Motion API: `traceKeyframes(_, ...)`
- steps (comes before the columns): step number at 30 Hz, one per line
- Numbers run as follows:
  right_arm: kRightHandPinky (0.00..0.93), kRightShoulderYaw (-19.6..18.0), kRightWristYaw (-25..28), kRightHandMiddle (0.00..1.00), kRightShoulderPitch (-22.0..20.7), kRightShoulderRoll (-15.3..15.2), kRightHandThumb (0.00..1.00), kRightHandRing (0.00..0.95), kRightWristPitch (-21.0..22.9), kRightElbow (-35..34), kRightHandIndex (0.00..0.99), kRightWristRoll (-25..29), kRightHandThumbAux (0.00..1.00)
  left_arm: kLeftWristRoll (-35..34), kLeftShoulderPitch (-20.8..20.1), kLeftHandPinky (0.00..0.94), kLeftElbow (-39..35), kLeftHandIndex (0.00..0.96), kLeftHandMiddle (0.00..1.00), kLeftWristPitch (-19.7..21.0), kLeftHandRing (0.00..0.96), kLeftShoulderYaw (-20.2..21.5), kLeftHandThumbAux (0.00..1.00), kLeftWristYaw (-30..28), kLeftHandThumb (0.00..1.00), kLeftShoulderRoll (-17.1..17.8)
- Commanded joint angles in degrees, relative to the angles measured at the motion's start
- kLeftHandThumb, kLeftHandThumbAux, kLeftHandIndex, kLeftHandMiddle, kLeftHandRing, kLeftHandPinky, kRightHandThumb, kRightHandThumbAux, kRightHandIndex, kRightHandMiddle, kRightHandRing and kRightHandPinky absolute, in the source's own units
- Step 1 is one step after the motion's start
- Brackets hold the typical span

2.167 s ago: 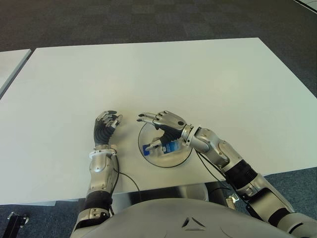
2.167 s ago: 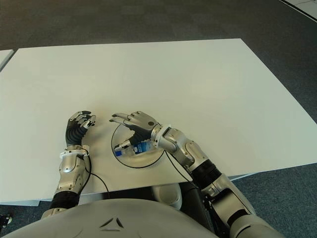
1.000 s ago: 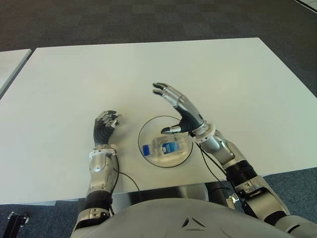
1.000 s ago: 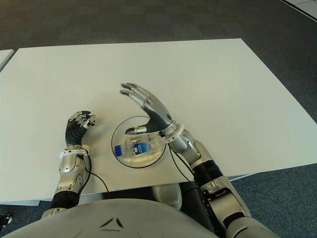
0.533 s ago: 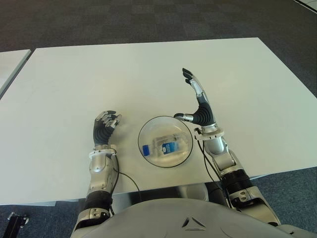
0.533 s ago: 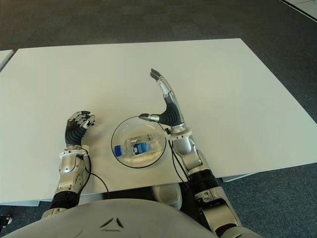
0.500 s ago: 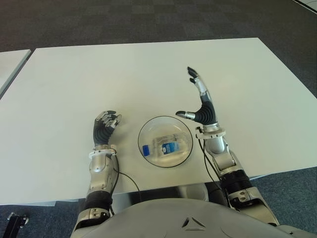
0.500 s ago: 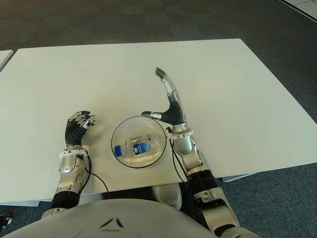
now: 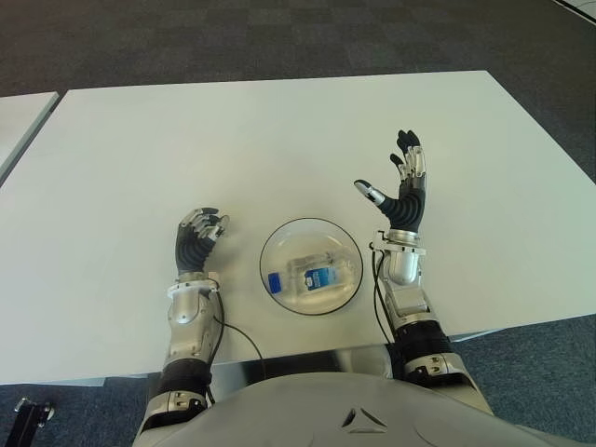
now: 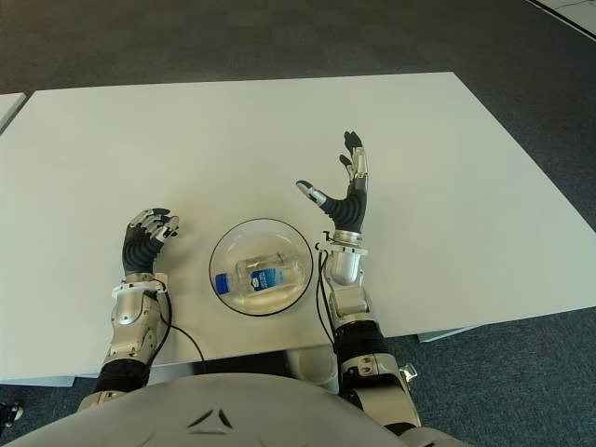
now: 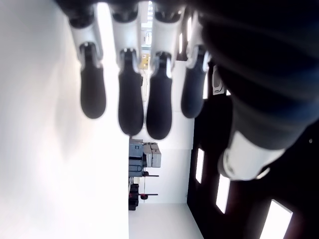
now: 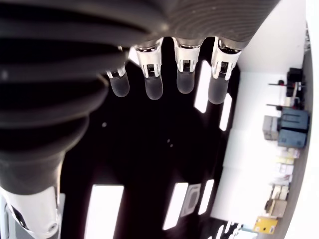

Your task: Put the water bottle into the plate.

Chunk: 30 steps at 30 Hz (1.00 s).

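A small clear water bottle point(image 9: 310, 276) with a blue label and blue cap lies on its side inside the round transparent plate point(image 9: 279, 239) near the table's front edge. My right hand point(image 9: 399, 186) is raised upright just right of the plate, fingers spread, holding nothing. In the right wrist view its fingertips point(image 12: 153, 87) point away with nothing between them. My left hand point(image 9: 200, 229) shows to the left of the plate with fingers curled and empty; the left wrist view shows the curled fingers point(image 11: 130, 94) over the white surface.
The white table point(image 9: 279, 140) stretches wide behind and beside the plate. A second white table's corner point(image 9: 17, 116) shows at far left. Dark carpet point(image 9: 279, 37) lies beyond the far edge.
My right hand has let go of the bottle, lifted off the plate and swung right to stand upright beside it. The bottle stays lying in the plate. The left hand has not moved.
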Motion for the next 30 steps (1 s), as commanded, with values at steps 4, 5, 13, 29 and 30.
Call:
traceKeyframes(4,0.215,-2.96,2.92,0.165,-0.83,1.31,0.216,0.164,2.03,3.18,0.128,5.31,0.758,0.4,0.92,0.56,1.76,0.434,0.582,0.79,0.566,-0.36,0.711,-1.09,0.706,0.8)
traceKeyframes(5,0.218,-3.27,3.12,0.168,-0.98,1.41,0.223,0.166,1.95,3.63,0.14,5.64,0.765,0.3,0.95,0.563,1.67,0.434,0.584,1.07,0.57,-0.38,0.712,-1.21,0.706,0.87)
traceKeyframes(13,0.256,-5.34,4.66,0.215,-2.07,1.96,0.261,0.206,0.59,10.01,0.231,7.13,0.816,0.21,0.95,0.557,0.97,0.434,0.589,3.14,0.579,-0.25,0.712,-0.84,0.707,1.02)
traceKeyframes(29,0.38,-7.95,5.34,0.365,-5.14,1.13,0.183,0.352,-5.55,21.67,0.342,6.8,0.994,0.67,0.89,0.538,0.21,0.434,0.576,4.01,0.561,0.07,0.711,0.29,0.706,0.7)
traceKeyframes(30,0.387,-8.02,5.29,0.372,-5.22,1.05,0.18,0.361,-5.51,21.94,0.349,6.67,0.996,0.75,0.9,0.537,0.15,0.434,0.575,4.1,0.56,0.07,0.711,0.4,0.706,0.68)
